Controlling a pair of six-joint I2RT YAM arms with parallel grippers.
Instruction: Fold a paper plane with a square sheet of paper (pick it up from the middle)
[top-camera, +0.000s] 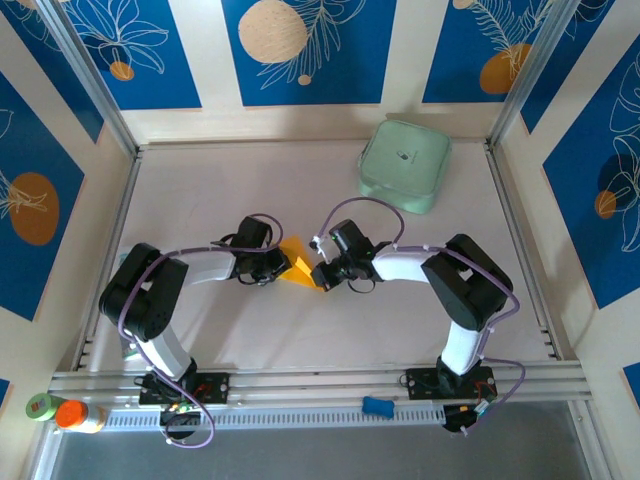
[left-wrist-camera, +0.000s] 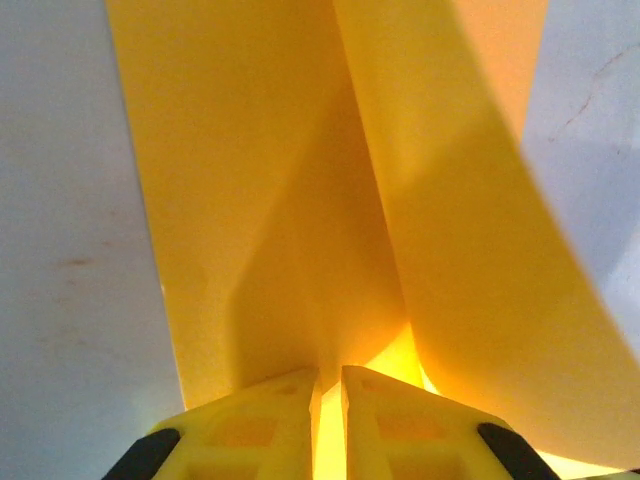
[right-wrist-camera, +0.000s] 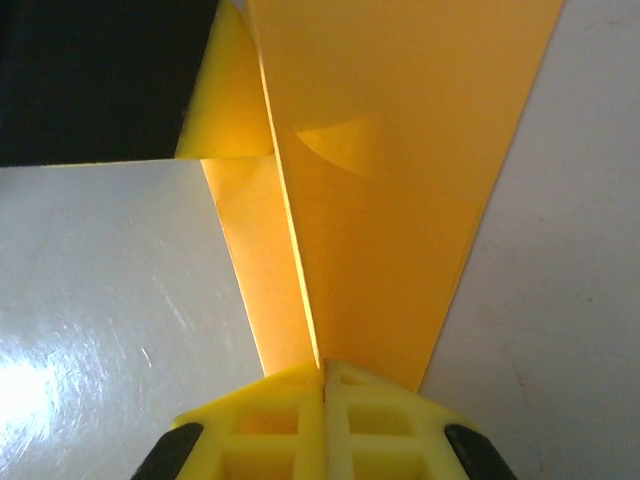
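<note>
Left gripper (left-wrist-camera: 330, 398) pinches the folded square sheet of paper (left-wrist-camera: 280, 200) at one end; right gripper (right-wrist-camera: 322, 385) clamps the other, holding it between them at mid-table (top-camera: 400, 320). Folding looks partly done: one crease stands, no dart yet. Open tabletop all round, mint-green case (top-camera: 405, 165) well apart

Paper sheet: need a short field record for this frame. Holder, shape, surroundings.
item: orange-yellow sheet of paper, mid-table between the two arms
left pincer: shut on the sheet's edge
right pincer: shut on the sheet from the other side
shape: bent into two flaps, no finished plane yet
nearby: mint-green case at the far right of the table, apart from the sheet
</note>
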